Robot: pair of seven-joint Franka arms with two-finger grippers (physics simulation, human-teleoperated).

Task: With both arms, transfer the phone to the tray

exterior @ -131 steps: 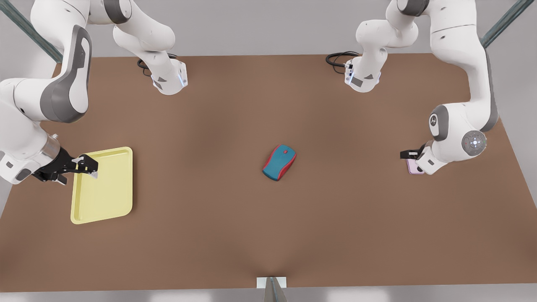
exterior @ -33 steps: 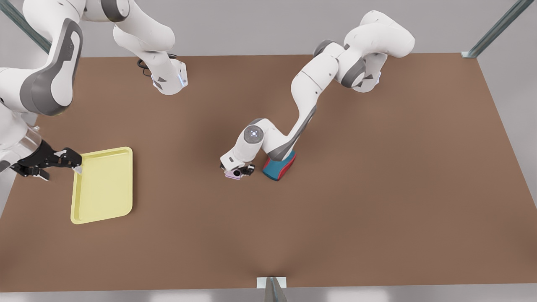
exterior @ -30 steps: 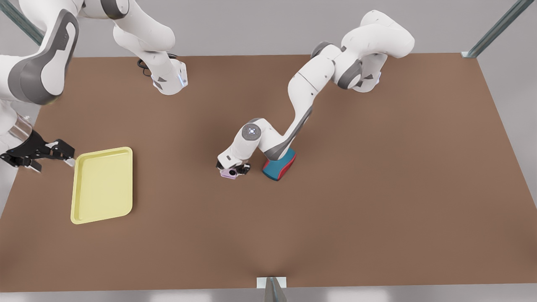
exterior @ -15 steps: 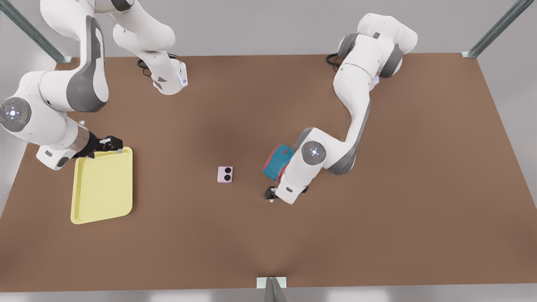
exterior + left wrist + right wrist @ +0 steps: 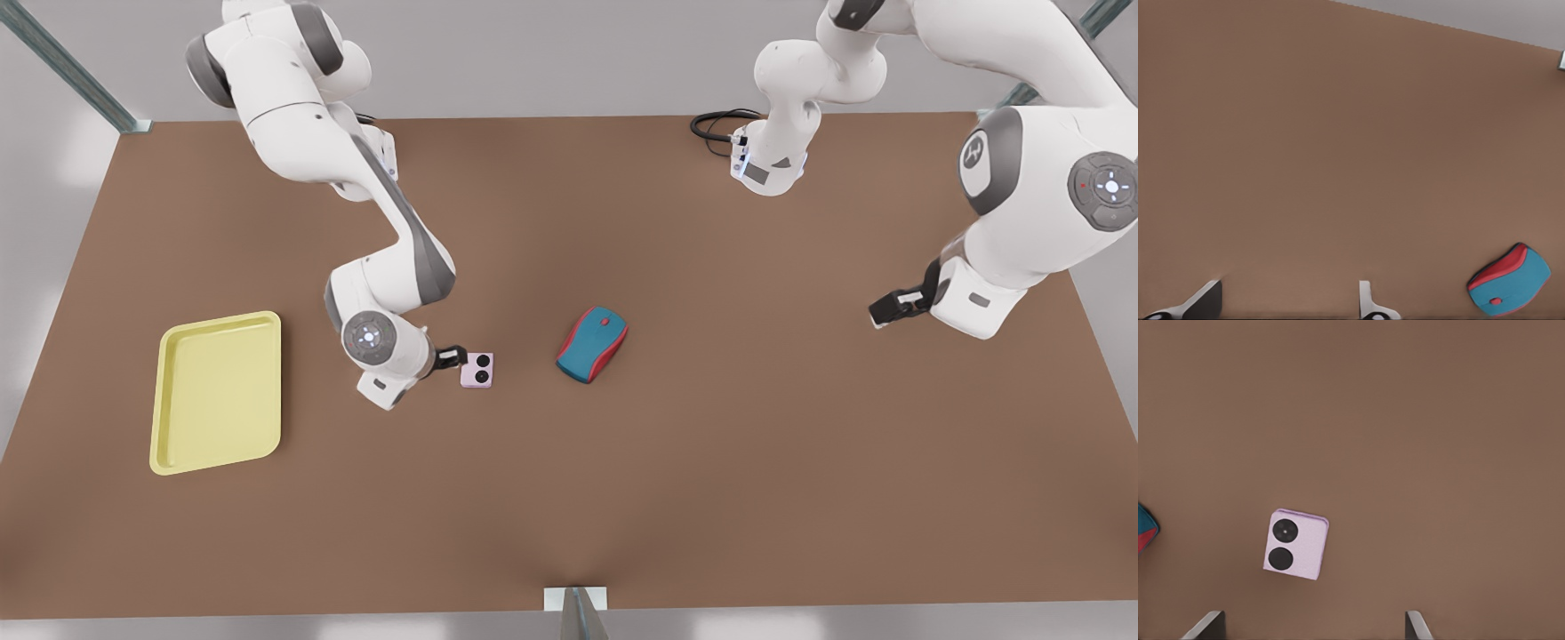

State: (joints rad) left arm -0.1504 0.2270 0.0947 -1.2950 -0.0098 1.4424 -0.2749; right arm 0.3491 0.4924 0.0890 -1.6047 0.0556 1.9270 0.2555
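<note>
Your right gripper (image 5: 452, 358) sits open just left of the phone (image 5: 477, 370), apparently not touching it. Your left gripper (image 5: 889, 309) waits open, far right. The tray (image 5: 219, 392) is well left.

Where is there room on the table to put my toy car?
The whole near strip of the table, below the tray, phone and mouse, is bare. So is the stretch between the mouse and the left gripper. It is crowded by the phone, where the right gripper sits beside it.

Bright, even light (soft shadows)
</note>
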